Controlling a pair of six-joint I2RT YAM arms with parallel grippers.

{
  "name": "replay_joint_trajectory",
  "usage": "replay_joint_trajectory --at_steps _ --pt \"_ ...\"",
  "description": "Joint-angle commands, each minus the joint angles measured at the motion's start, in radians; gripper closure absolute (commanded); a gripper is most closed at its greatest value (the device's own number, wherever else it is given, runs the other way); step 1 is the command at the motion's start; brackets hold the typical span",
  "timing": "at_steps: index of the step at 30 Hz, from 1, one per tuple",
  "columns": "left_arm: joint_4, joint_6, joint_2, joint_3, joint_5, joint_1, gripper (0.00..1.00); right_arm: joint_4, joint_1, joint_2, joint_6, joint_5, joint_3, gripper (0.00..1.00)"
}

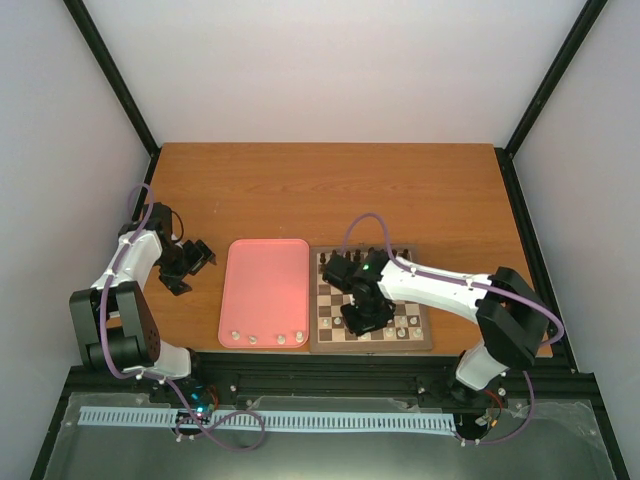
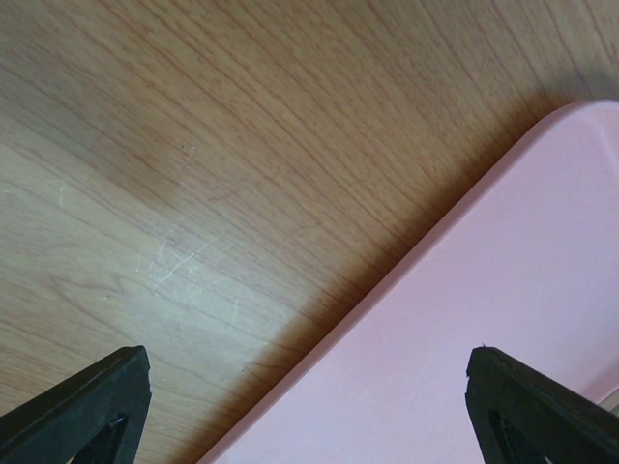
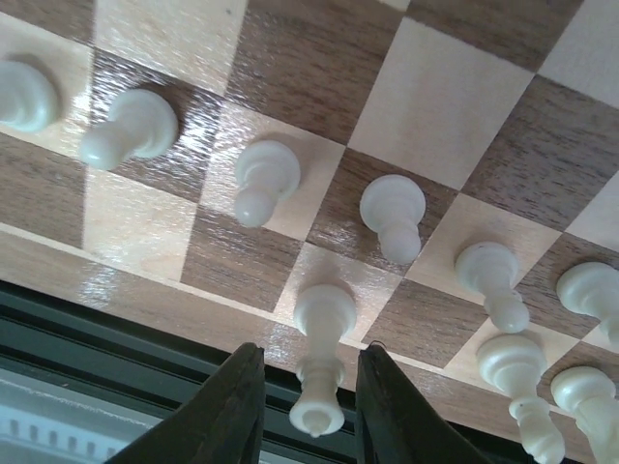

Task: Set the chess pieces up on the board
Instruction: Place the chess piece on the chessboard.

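Chess pieces [image 3: 263, 179] are mostly on the board [image 3: 435, 97]. In the right wrist view a line of small cream ones runs across the middle of the frame, one per square, and some taller ones are bunched at the lower right. The right tool [image 3: 309, 362] sits at the bottom centre of that frame with its fingers [image 3: 232, 416] apart; one tall cream piece [image 3: 319, 319] stands upright between them on a light square in the edge row (there's a sliver of gap on both sides of it, so it isn't clamped).

From the top camera the board lies right of centre on the tabletop [image 1: 320, 190], just beside a pink tray [image 1: 265, 280] on its left; four cream pieces [image 1: 257, 339] sit in a row along the tray's lower edge.

The left tool [image 2: 308, 362] is over at the left of the top view, near the tray's upper left corner. Its own camera shows the fingertips [image 2: 106, 396] wide apart in the bottom corners with nothing between them; there's bare wood in the upper left and the pink tray rim at the lower right.
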State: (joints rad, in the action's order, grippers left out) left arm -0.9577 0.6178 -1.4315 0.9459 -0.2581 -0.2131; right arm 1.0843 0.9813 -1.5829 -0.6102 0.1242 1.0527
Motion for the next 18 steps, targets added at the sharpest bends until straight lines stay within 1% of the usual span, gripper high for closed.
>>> replay_joint_trajectory --at_steps 1,3,7,9,11,14,18 --pt "0.010 0.006 -0.001 0.017 0.003 0.003 0.00 0.020 -0.006 0.048 -0.007 -0.021 0.052 0.74" --pt "0.010 0.007 0.000 0.018 0.003 0.002 0.00 0.038 -0.006 0.055 -0.008 -0.025 0.072 0.73" --pt "0.008 0.007 0.002 0.019 0.002 0.003 0.00 0.090 -0.005 0.069 -0.006 -0.047 0.133 0.67" --pt "0.009 0.007 0.002 0.019 0.003 0.003 0.00 0.115 -0.005 0.073 -0.004 -0.060 0.174 0.66" --pt "0.010 0.007 0.003 0.018 0.002 0.003 0.00 0.123 -0.004 0.065 0.008 -0.060 0.222 0.61" --pt "0.011 0.008 0.003 0.018 -0.001 0.002 0.00 0.119 0.002 0.002 0.048 -0.041 0.311 0.55" --pt "0.009 0.008 -0.001 0.024 -0.001 0.003 0.00 0.085 0.044 -0.113 0.110 -0.022 0.439 0.48"
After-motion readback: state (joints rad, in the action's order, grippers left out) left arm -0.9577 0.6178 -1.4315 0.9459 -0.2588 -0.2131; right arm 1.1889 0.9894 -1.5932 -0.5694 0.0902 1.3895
